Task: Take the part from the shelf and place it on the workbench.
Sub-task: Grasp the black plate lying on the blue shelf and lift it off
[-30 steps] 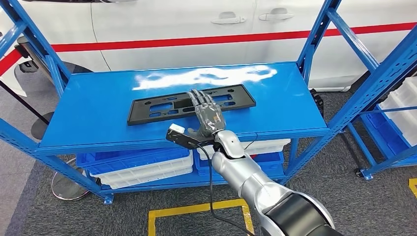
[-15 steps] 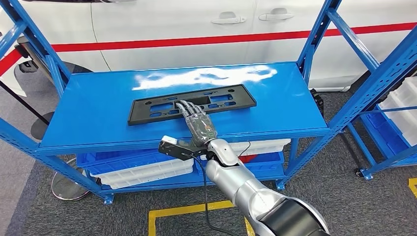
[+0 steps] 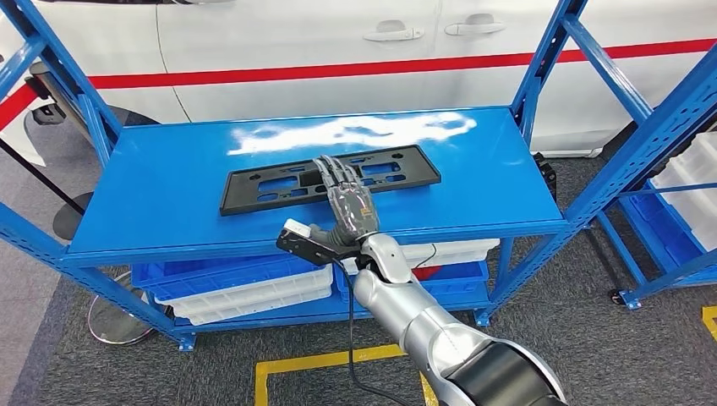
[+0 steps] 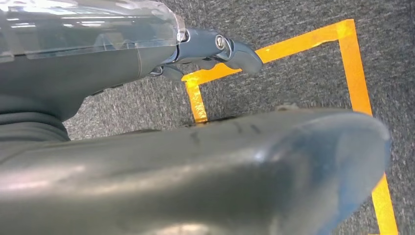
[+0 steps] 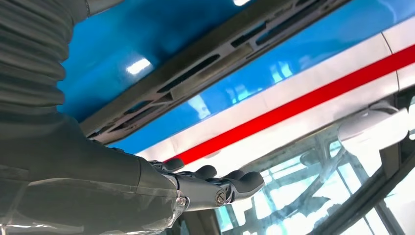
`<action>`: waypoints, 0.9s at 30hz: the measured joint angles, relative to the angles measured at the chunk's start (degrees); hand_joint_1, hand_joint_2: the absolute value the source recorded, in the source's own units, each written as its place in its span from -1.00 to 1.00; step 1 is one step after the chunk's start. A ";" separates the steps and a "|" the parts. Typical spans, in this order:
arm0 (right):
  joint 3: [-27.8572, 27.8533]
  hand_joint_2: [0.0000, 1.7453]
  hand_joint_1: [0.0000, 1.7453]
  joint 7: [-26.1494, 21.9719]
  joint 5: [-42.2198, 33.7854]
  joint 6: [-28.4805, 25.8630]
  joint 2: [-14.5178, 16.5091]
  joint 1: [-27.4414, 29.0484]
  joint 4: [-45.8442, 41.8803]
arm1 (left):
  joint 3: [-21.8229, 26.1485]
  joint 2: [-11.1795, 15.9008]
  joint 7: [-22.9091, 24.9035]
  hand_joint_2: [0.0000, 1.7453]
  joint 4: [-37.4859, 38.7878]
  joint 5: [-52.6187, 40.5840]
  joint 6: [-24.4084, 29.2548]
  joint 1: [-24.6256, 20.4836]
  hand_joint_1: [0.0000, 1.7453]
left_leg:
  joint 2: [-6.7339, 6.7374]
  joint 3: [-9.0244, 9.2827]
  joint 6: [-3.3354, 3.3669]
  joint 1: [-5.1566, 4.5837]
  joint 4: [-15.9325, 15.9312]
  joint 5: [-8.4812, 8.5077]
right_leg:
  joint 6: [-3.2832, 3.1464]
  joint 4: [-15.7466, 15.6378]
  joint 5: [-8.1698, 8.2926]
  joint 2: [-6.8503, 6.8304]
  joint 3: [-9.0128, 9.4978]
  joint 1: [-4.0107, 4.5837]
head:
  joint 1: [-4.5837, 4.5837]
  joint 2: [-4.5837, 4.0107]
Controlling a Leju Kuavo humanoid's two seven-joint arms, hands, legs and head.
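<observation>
The part is a long flat black plate with cut-outs (image 3: 254, 188), lying on the top board of the blue shelf (image 3: 161, 194). My right hand (image 3: 347, 203) reaches over the shelf's front edge, palm down. Its fingers are stretched out over the middle of the plate and hold nothing. In the right wrist view the plate (image 5: 205, 63) lies a short way off from the straight fingers (image 5: 230, 188). Whether the fingertips touch the plate is unclear. My left hand (image 4: 210, 49) hangs over the grey carpet with nothing in it.
Blue and white bins (image 3: 245, 288) sit on the shelf's lower level. A white car with a red stripe (image 3: 338, 51) stands behind the shelf. Blue uprights (image 3: 541, 68) frame the shelf's back corners and another blue rack (image 3: 676, 186) stands at right. Yellow tape (image 3: 338, 359) marks the floor.
My right hand first drew back and left toward the shelf's front edge, then moved forward a little over the plate again. The plate has not moved.
</observation>
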 joint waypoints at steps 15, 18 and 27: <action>-0.57 1.00 -1.00 1.29 0.99 0.11 -1.34 1.45 -0.95 | 0.02 -0.17 -0.90 -1.00 0.00 -0.44 -1.60 -0.26 -1.00 | 0.22 0.32 2.06 0.28 -1.52 0.98 | 1.09 15.76 -4.72 -0.06 -9.80 0.13 | 0.01 0.01; -0.62 1.00 -1.00 1.32 1.01 0.26 -1.61 1.67 -0.95 | 0.03 -0.22 -1.00 -1.00 0.01 -0.37 -1.90 -0.24 -1.00 | 0.10 0.80 1.59 0.28 -1.26 0.28 | 0.58 6.81 2.18 -0.10 -7.00 0.15 | 0.01 -0.01; -0.67 1.00 -1.00 1.41 1.12 0.50 -1.83 1.84 -0.96 | 0.20 -0.30 -1.47 -1.00 0.12 -0.25 -1.97 -0.49 -1.00 | 0.22 -3.40 -1.19 0.58 7.15 -4.54 | -1.56 -0.37 3.58 -0.10 -3.94 0.04 | 0.02 -0.01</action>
